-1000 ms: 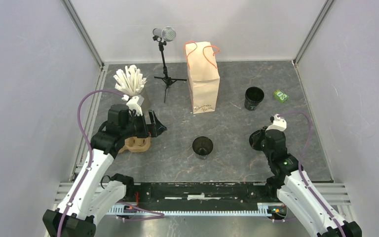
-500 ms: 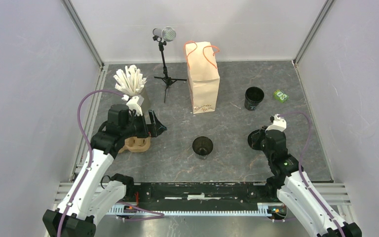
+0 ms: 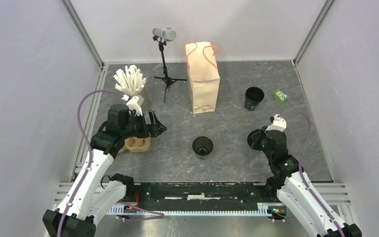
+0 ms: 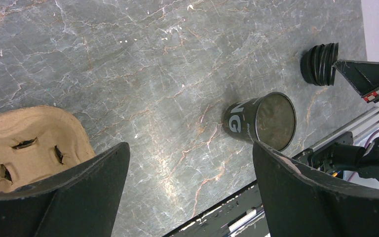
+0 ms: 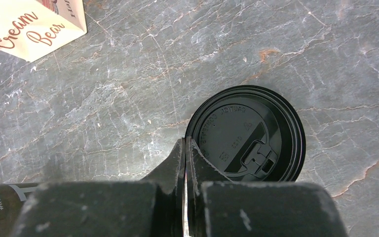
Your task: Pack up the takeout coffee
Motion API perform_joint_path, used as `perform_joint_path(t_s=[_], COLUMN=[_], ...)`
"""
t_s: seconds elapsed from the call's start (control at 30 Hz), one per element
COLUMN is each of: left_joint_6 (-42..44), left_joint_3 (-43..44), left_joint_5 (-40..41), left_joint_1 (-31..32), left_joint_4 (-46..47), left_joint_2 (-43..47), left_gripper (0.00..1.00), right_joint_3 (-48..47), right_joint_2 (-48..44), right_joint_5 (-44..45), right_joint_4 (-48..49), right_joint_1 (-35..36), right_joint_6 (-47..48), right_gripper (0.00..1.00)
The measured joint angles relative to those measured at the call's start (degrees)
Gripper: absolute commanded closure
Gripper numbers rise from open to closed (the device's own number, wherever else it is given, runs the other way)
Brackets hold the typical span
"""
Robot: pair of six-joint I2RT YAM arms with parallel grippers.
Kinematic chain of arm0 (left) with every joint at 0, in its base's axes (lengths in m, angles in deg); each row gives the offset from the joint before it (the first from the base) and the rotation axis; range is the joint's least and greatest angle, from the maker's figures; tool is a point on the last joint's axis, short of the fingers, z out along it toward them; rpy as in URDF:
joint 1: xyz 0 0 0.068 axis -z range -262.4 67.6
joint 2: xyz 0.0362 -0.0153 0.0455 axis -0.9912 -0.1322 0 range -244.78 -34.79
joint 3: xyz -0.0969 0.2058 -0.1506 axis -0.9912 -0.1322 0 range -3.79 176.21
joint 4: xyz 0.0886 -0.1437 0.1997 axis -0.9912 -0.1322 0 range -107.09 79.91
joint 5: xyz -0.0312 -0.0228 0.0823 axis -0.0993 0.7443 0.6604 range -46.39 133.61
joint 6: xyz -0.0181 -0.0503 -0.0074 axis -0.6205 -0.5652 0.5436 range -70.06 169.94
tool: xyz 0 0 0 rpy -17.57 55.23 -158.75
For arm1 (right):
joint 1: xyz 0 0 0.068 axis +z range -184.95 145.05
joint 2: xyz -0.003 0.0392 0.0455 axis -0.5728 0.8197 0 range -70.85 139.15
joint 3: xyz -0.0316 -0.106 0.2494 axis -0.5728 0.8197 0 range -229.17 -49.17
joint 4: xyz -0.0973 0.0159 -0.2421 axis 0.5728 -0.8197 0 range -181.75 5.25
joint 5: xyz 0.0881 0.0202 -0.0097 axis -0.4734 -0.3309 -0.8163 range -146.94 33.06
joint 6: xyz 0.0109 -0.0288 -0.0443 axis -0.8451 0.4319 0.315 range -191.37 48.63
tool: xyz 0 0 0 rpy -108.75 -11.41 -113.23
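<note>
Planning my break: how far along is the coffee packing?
Done: nothing; the nearer small black disposable cup stands lidless outside the brown paper bag. In hand: the right gripper is shut at the rim of the round black lid. Left: lidding and bagging the cup.

Gripper [image 5: 185,145] is pinched shut, tips right at the left edge of the top black lid [image 5: 246,133] of a stack on the table [image 5: 128,74]. A bag [image 5: 29,24] corner peeks in at top left.

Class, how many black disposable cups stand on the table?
2. One black disposable cup stands open at middle front; the other far right, beside a small green packet. The brown paper bag might hide more.
</note>
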Motion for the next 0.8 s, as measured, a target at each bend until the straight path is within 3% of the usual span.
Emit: perform_joint_path(t_s=[0.43,0.73,0.8], left_joint_6=[0.02,0.00,0.00], left_joint_3=[0.00,0.00,0.00], left_joint_5=[0.00,0.00,0.00], left_joint_1=[0.00,0.00,0.00], left_joint_4=[0.00,0.00,0.00], left_joint_2=[0.00,0.00,0.00], left_gripper=[0.00,0.00,0.00], right_joint_3=[-6.51,-9.03,-8.26], right_joint_2=[-4.33,2.62,3.72], right_joint_5=[3.56,1.14,-0.44], right_joint_4=[-5.05,-5.86,-5.81], right_joint_1=[0.00,0.00,0.00], right_joint_6=[1.38,5.18,5.53], right_gripper=[1.00,0.68,0.66])
